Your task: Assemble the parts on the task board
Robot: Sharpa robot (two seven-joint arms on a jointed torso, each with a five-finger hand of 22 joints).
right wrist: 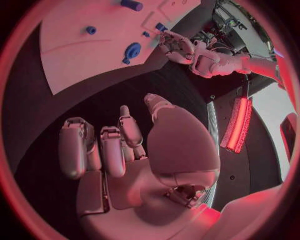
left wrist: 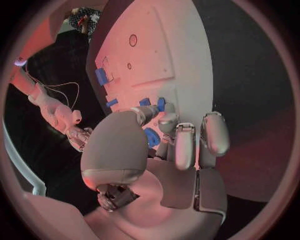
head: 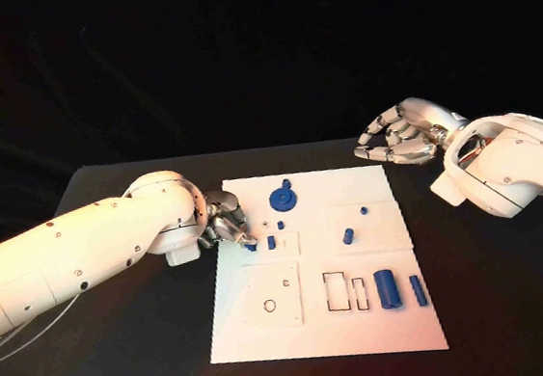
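Nearest me, my left robot hand (head: 226,227) pinches a small blue part (head: 249,245) at the task board (head: 327,335)'s left edge, ready for seating; my right robot hand (head: 397,139) hangs curled, empty.

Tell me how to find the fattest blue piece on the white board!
Start at the white task board in the middle of the black table, then go to its near right corner. Beside the black rectangle outlines lie two blue pieces side by side. The fat cylinder is the left one; its neighbour, the thin rod, is much slimmer.
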